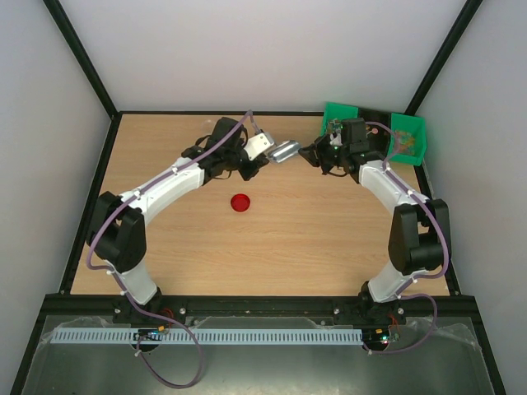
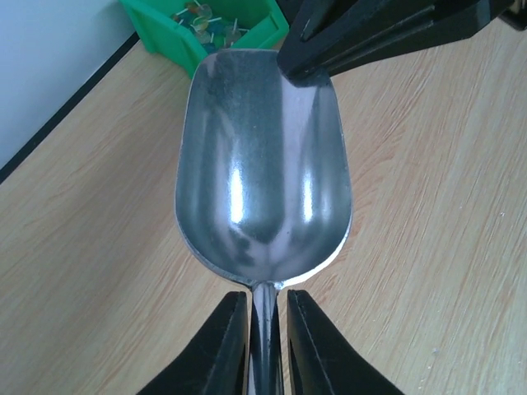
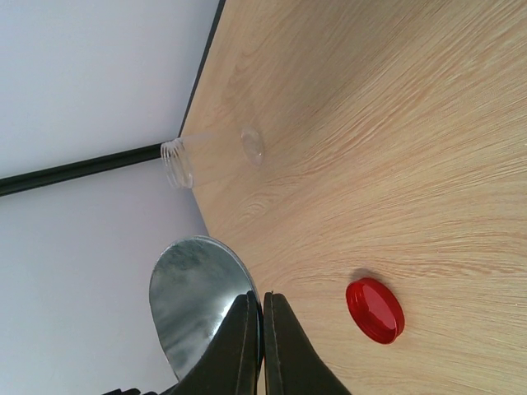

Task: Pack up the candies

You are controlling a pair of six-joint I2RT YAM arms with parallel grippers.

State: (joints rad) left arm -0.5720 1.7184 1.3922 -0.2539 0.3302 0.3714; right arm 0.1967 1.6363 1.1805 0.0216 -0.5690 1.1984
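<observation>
**Scoop gripped at both ends, candies sitting in the bin**

Grippers first. The left gripper (image 2: 268, 298) is nearly closed, with its fingers (image 2: 221, 350) pressed on either side of the scoop's thin handle, so it's clamped on that. The right gripper (image 3: 261, 296) is fully closed. Its fingertips meet right at the front rim of the scoop (image 2: 263, 181), and from its own wrist view the rim looks pinched between them. From above, the scoop hangs between the two arms over the back middle of the desk (image 1: 329, 247), and its bowl has nothing in it.

The candies (image 2: 206, 25) are in a green bin (image 1: 409, 136) at the back right corner of the desk, just behind the right arm. They're a jumble of tiny coloured bits, way too small to count.

Counts:
- scoop: 1
- lid (image 1: 240, 202): 1, red and round, lying flat on the bare wood near the middle of the desk, well clear of both grippers
- jar (image 3: 210, 156): 1, clear, open, standing upright by the back edge, only seen from the right wrist
- green bins: 2, side by side at the back right corner; the second bin (image 1: 338, 111) is mostly hidden behind the right gripper, so I can't tell what's in it
</observation>
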